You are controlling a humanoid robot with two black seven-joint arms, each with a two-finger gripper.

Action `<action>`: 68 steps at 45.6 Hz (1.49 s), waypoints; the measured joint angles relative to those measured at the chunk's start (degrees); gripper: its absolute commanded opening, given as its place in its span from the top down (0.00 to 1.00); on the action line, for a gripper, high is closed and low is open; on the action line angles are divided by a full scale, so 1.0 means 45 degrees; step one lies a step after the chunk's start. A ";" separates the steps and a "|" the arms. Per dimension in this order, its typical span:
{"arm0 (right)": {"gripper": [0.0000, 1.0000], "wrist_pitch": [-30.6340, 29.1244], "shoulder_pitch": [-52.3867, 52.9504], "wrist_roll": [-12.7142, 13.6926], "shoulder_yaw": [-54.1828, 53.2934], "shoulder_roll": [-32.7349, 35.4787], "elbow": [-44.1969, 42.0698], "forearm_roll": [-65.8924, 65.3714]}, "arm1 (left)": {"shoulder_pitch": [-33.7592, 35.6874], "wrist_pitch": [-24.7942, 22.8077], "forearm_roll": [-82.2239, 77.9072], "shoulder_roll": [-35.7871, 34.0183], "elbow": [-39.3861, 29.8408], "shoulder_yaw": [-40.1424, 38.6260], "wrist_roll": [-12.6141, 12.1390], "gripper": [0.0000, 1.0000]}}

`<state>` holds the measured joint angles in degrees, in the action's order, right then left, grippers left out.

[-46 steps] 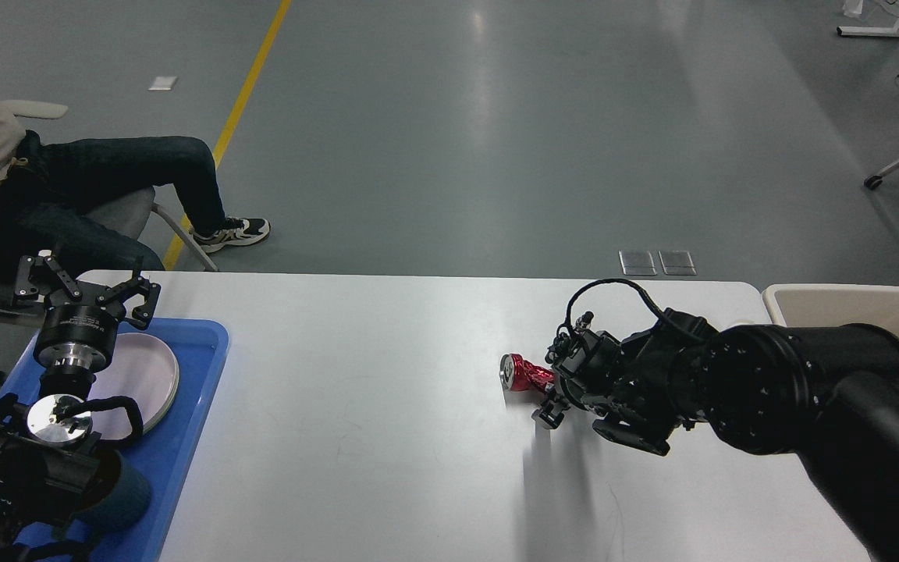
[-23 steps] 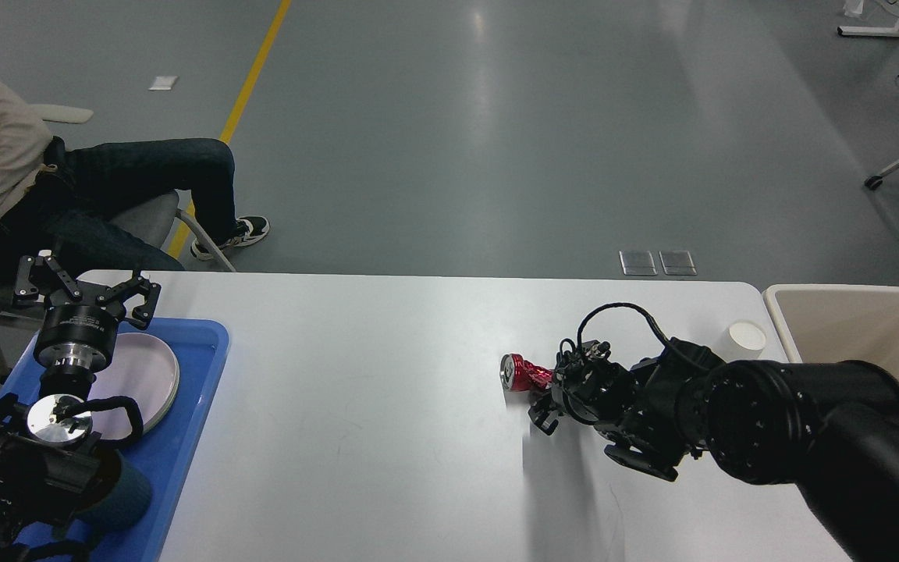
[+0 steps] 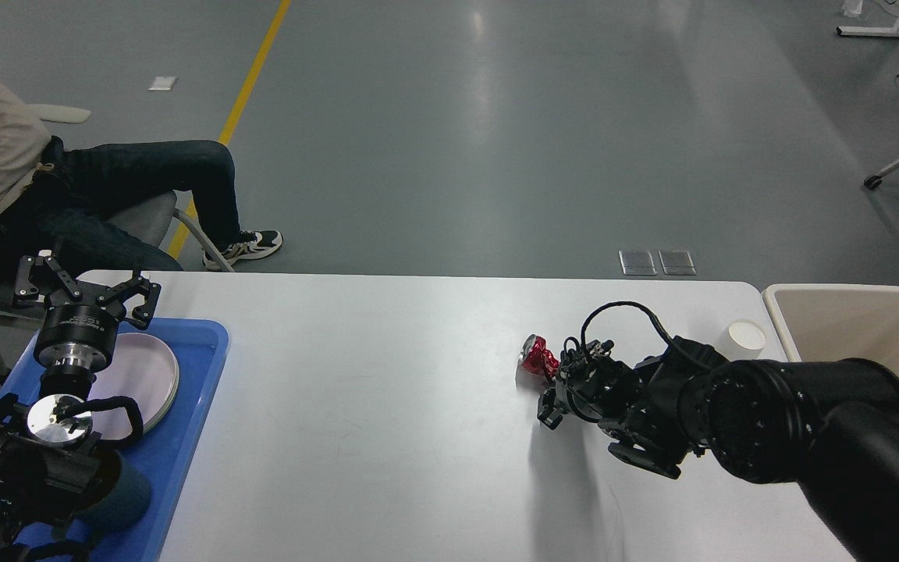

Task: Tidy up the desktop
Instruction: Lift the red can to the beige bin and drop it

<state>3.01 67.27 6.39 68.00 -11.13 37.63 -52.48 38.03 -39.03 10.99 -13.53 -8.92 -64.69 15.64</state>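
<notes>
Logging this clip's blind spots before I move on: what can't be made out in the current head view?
- Right gripper: dark and seen end-on; whether it actually grips the crushed red can cannot be told.
- Cream bin: cut off by the right edge, its inside largely hidden by the right arm.
- Blue tray: near end covered by the left arm.
- Seated person: cut off by the left edge.

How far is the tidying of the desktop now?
Under way, it seems: a plate lies in the blue tray. In hand: the right pincer holds a crushed red can just above the desktop. Left: a white cup near the cream bin. The left pincer is open.
</notes>
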 measured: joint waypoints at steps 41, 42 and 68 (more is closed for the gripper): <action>1.00 -0.3880 0.9120 -0.0631 -0.5879 1.0248 0.6988 0.3198 | -0.0001 -0.0020 0.0000 0.0000 0.0002 0.0000 0.0000 0.04; 1.00 -0.3900 0.9088 -0.0615 -0.5858 1.0380 0.6834 0.3284 | -0.0001 -0.0025 0.0000 0.0000 0.0002 0.0000 0.0000 0.04; 0.00 -0.3321 -0.0099 -0.0506 -0.4737 1.2017 -0.0669 0.6130 | -0.0015 -0.0060 0.0000 0.0000 0.0008 0.0000 0.0000 0.04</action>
<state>-11.94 66.83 4.11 46.69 42.95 34.62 -24.90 37.97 -39.30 10.99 -13.53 -8.89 -64.69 15.64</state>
